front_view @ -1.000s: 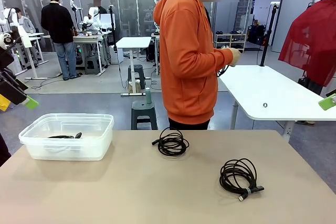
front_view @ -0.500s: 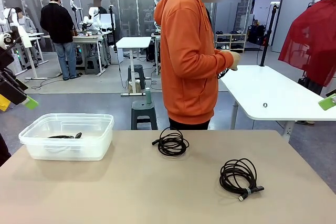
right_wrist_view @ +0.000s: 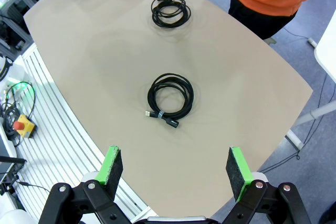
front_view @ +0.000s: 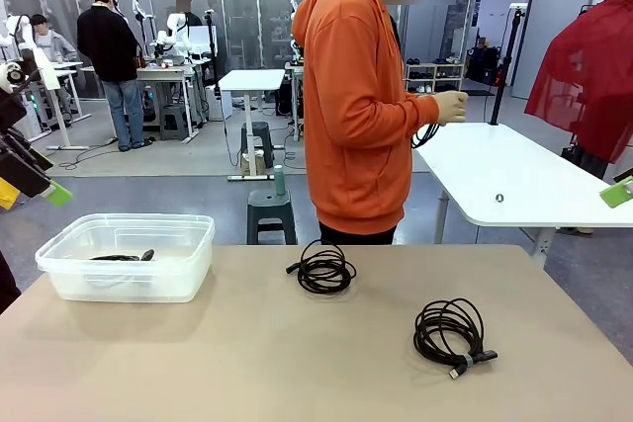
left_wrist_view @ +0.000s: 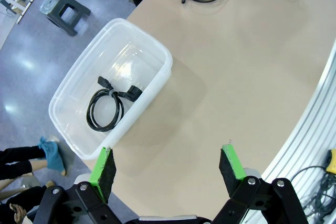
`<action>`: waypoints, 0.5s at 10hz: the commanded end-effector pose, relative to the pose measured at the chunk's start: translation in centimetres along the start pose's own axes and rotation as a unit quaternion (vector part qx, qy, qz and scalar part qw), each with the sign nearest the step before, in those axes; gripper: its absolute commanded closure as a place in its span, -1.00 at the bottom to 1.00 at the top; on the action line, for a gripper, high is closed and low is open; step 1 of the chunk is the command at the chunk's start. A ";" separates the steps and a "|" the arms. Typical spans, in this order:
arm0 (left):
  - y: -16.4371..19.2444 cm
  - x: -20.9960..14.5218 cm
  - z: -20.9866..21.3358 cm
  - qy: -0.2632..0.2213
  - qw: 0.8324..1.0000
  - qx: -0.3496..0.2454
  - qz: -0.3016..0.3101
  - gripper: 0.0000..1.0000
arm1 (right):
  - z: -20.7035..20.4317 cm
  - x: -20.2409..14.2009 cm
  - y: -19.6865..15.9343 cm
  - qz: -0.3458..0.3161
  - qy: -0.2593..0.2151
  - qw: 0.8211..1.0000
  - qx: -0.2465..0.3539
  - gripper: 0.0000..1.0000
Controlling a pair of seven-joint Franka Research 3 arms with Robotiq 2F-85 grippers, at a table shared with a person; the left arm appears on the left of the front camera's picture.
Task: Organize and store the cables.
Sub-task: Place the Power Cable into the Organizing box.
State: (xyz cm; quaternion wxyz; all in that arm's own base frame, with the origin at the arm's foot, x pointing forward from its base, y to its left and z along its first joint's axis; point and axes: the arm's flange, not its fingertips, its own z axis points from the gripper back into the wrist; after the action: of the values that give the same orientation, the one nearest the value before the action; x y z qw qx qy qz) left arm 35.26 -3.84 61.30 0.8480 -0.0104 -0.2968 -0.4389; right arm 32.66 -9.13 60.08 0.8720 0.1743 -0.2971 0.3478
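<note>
One coiled cable (left_wrist_view: 107,106) is already stored in the clear bin (front_view: 129,284), but a second coil (front_view: 323,269) near the bin and a third coil (front_view: 450,331) well apart from it are left on the table (front_view: 247,363), so most of the work is judged undone. The cables are thin, black, smooth rounds; the bin is translucent plastic with rounded corners. The left gripper (left_wrist_view: 167,153), above the bin's edge, and the right gripper (right_wrist_view: 174,153), far from the bin, are seen with fingers spread and nothing between them.
</note>
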 end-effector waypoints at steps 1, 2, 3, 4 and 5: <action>-0.1 0.2 0.1 0.001 1.000 0.004 0.006 -1.00 | 0.0 -0.1 0.0 0.006 -0.004 1.000 0.005 -1.00; -0.1 0.2 0.1 0.001 1.000 0.004 0.006 -1.00 | 0.0 -0.1 0.0 0.006 -0.004 1.000 0.005 -1.00; -0.1 0.2 0.1 0.001 1.000 0.004 0.006 -1.00 | 0.0 -0.1 0.0 0.006 -0.004 1.000 0.005 -1.00; -0.1 0.2 0.1 0.001 1.000 0.004 0.006 -1.00 | 0.0 -0.1 0.0 0.006 -0.004 1.000 0.005 -1.00; -0.1 0.2 0.1 0.001 1.000 0.004 0.006 -1.00 | 0.0 -0.1 0.0 0.006 -0.004 1.000 0.005 -1.00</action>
State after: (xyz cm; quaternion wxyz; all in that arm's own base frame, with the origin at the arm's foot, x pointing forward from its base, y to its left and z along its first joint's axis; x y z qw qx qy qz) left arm 35.26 -3.84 61.30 0.8480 -0.0104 -0.2968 -0.4389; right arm 32.66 -9.13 60.08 0.8720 0.1743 -0.2971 0.3478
